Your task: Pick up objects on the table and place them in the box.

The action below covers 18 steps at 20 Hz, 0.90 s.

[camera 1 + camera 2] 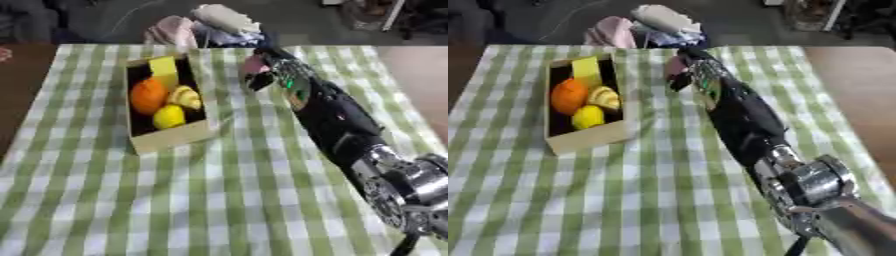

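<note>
Checked tablecloth (210, 200): right hand (256, 75) at pink obj (255, 63), beside box (171, 137)

The checked cloth (192, 190) is evenly and softly lit, with no glare seen on it. Everything is rendered soft and blurred. Deep shade is held inside the cardboard box (171, 140). Beyond the cloth's far edge the background is left dim. Highlights are caught on the silver arm joint (811, 182).

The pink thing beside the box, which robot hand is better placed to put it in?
The right robot hand: it is stretched out just right of the box, already at the pink thing. Whether its fingers hold it is unclear. The left one shows in neither view.
</note>
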{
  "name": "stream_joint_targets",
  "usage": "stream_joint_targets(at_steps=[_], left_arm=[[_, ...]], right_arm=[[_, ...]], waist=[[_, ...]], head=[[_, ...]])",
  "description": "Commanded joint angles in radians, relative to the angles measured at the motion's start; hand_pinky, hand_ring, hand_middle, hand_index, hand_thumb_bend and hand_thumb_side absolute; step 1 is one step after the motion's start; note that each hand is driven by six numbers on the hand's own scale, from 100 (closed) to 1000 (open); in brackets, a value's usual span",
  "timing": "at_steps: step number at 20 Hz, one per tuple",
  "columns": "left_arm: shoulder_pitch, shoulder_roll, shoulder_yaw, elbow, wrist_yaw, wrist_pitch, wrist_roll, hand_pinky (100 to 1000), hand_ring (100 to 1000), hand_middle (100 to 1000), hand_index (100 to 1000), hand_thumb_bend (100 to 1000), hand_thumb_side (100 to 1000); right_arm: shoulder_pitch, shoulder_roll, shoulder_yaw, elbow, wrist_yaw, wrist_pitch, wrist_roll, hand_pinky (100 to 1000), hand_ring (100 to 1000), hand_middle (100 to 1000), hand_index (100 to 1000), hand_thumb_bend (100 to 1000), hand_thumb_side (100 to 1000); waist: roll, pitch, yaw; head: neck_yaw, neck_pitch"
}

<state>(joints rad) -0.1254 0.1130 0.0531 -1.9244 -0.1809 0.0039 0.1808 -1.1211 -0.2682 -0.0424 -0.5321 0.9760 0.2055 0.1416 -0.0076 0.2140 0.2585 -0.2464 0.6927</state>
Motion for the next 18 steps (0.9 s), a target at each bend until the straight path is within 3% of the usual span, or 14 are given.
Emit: stream_joint_targets(at_steps=[1, 7, 18], left_arm=[[-0.01, 0.005, -0.001, -0.025, 0.001, -0.003, -0.005, 720, 535, 710, 830, 380, 779], [-0.01, 0.006, -0.002, -0.025, 0.002, -0.003, -0.006, 721, 535, 710, 830, 382, 781], [-0.011, 0.003, -0.003, -0.027, 0.003, -0.004, -0.01, 722, 535, 710, 830, 383, 783]], right_arm=[[-0.02, -0.013, -0.006, -0.02, -0.005, 0.011, -0.049, 943, 989, 988, 1000, 100, 200], [-0.02, -0.011, -0.007, -0.019, -0.02, 0.019, -0.106, 940, 986, 983, 1000, 100, 199], [-0.008, -0.004, -0.011, 0.02, -0.065, 0.034, -0.111, 929, 973, 974, 1000, 100, 201]], waist=[[0.012, -0.001, 0.0], [0.013, -0.001, 0.0], [0.015, 0.004, 0.007]], head=[[-0.004, -0.013], [-0.007, -0.015], [-0.016, -0.02]])
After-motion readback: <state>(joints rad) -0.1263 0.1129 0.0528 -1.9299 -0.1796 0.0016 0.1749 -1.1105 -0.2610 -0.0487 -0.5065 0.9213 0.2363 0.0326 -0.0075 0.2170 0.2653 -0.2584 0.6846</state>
